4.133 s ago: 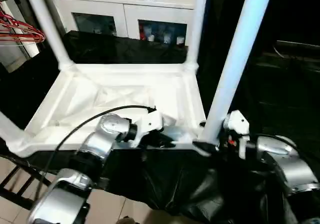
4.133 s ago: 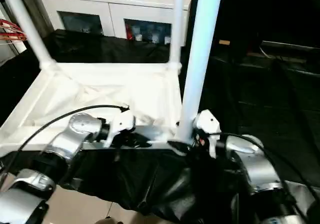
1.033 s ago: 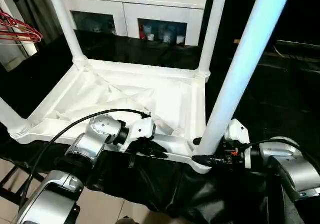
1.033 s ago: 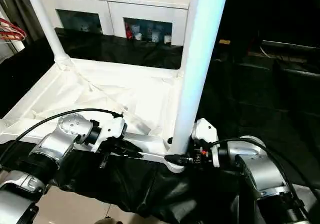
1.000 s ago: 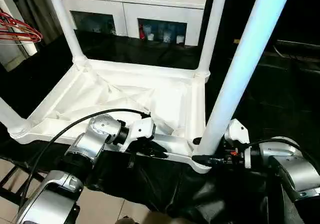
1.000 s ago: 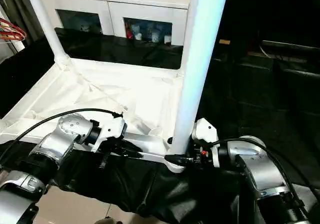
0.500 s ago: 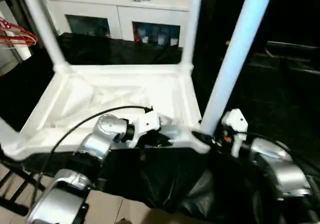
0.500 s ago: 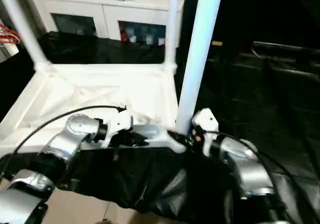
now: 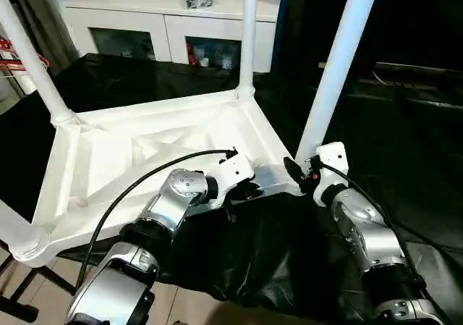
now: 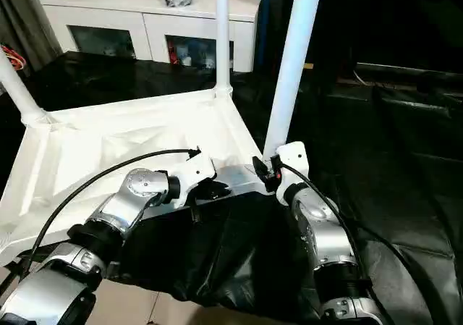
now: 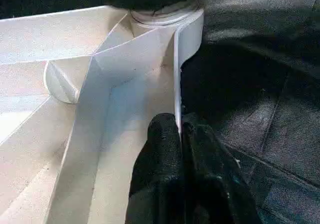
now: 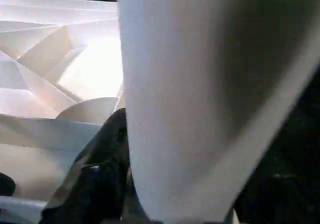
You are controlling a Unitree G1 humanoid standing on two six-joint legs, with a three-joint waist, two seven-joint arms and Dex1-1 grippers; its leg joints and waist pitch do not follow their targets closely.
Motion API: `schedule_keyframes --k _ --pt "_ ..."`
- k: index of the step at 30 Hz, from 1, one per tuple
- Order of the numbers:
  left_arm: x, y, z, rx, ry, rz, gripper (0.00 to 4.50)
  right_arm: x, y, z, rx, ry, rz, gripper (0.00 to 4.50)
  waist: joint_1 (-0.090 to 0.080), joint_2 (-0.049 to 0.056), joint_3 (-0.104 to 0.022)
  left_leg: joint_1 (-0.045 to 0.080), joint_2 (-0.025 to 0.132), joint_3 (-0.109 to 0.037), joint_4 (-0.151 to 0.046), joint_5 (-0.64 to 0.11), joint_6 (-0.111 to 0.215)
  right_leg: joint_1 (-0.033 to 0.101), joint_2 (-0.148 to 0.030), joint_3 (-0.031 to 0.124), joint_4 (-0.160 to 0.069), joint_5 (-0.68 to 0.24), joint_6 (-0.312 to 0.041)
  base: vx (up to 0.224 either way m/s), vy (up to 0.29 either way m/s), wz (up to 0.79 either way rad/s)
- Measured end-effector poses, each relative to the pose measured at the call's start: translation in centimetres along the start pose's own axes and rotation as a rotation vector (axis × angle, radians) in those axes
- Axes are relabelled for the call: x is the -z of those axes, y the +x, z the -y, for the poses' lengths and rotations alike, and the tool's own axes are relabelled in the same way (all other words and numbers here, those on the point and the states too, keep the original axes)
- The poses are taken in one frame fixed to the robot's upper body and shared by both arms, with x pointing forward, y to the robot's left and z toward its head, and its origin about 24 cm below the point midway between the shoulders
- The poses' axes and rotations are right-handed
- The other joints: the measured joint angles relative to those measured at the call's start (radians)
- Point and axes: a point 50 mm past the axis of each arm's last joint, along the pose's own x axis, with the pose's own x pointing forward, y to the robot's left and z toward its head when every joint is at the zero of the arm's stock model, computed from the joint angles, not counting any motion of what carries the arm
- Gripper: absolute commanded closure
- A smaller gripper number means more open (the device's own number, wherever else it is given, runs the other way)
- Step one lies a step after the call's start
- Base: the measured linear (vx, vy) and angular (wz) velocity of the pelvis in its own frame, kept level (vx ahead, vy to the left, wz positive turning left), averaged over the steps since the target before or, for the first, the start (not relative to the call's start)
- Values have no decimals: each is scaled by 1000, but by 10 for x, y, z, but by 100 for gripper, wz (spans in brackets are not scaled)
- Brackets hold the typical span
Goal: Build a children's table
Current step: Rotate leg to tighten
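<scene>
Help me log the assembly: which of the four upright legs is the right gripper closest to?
The leg at the table top's near right corner, thickest in view. The right gripper is beside its base; the other three stand free.

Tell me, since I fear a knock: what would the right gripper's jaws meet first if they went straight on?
Probably the near-right table leg: the right gripper points at its base, with the leg close before its jaws in the wrist view.

Both forearms are chunky brushed-silver segments with dark joints between them. The left gripper (image 11: pixel 179 149) and right gripper (image 9: pixel 295 173) each sit on a white wrist housing with glossy black fingers. A black cable loops over the left forearm, and there's a bit of red at the right wrist.
</scene>
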Motion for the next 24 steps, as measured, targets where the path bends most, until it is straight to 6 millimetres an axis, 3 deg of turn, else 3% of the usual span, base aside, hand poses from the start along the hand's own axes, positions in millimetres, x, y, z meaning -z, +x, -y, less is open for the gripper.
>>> schedule_keyframes --k 4,14,19,24 --pt "-1 -2 2 33 8 11 450 0 -4 3 -64 -28 -8 136 4 1 0 -1 0 0 -2 0 0 -1 0 0 2 2 -1 0 0 0" --pt "2 -20 2 171 28 39 450 -2 -37 14 -401 -117 -34 136 31 13 -2 -7 2 1 -4 0 0 -3 1 -2 3 -2 -2 0 0 0" --pt "5 -31 3 285 48 32 450 -3 -59 15 -640 -172 -91 136 51 14 -1 -10 4 1 3 -2 3 -6 1 -3 4 -2 -2 0 0 0" --pt "7 -38 4 356 73 23 450 -4 -67 15 -765 -185 -147 136 54 13 0 -11 5 2 4 -2 3 -6 1 -3 4 -2 -2 0 0 0"
